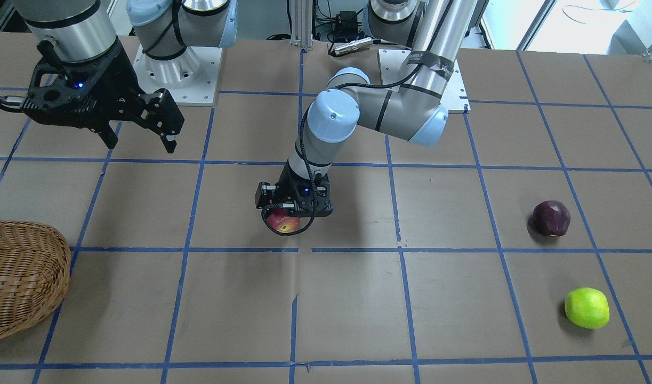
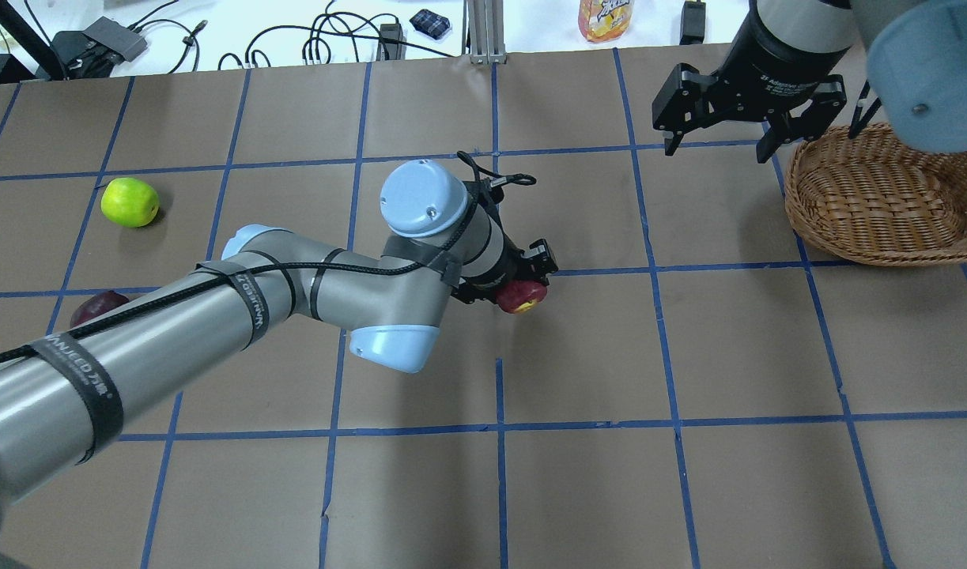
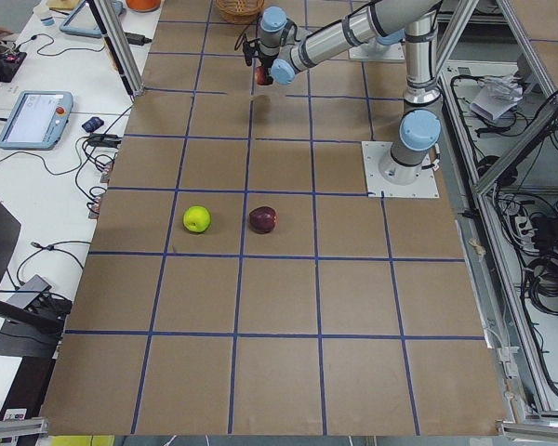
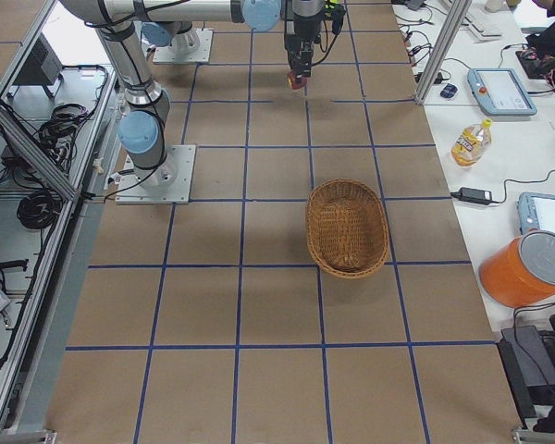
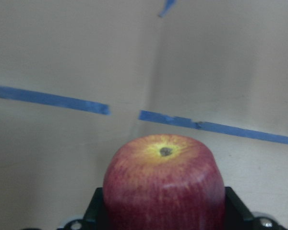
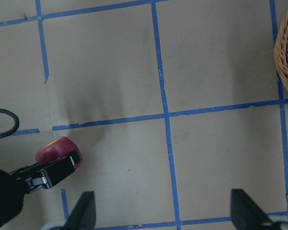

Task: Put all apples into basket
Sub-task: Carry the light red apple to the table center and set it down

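Note:
My left gripper (image 1: 283, 220) is shut on the red apple (image 1: 282, 222) with a yellowish patch and holds it above the middle of the table; the apple fills the left wrist view (image 5: 164, 184) and shows overhead (image 2: 523, 295). The maroon apple (image 1: 551, 217) and the lime green apple (image 1: 587, 308) lie on the table on the left arm's side, also overhead (image 2: 97, 305) (image 2: 130, 201). The wicker basket (image 1: 22, 274) sits at the far right of the robot (image 2: 874, 197). My right gripper (image 2: 719, 141) is open and empty, hovering just beside the basket.
The table is brown paper with a blue tape grid (image 1: 299, 249). A yellow bottle (image 2: 606, 17) and cables lie beyond the table's far edge. Arm bases (image 1: 176, 72) stand at the robot side.

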You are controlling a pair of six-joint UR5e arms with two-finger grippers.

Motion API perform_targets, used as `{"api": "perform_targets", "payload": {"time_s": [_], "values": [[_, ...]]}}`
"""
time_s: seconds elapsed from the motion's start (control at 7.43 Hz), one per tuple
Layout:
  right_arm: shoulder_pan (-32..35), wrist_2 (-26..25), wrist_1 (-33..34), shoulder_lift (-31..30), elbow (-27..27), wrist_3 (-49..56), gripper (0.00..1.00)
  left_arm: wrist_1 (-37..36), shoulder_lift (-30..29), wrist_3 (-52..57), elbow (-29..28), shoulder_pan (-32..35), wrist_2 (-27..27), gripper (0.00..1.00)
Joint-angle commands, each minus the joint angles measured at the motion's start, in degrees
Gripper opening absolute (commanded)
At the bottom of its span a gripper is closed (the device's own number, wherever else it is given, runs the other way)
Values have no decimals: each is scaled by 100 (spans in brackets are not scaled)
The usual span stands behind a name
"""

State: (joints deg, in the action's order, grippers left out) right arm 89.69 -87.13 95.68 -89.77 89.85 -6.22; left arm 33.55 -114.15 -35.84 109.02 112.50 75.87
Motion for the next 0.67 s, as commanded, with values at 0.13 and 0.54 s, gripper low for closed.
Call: {"api": "perform_targets", "payload": {"time_s": [0.13,0.54], "values": [[-4,-33,-14,3,-12,7,100,-182,-170,-20,-47,132,94,100],[-4,-42,-32,38,-82,7,100,577,461,1485,-101,-1075,94,100]]}}
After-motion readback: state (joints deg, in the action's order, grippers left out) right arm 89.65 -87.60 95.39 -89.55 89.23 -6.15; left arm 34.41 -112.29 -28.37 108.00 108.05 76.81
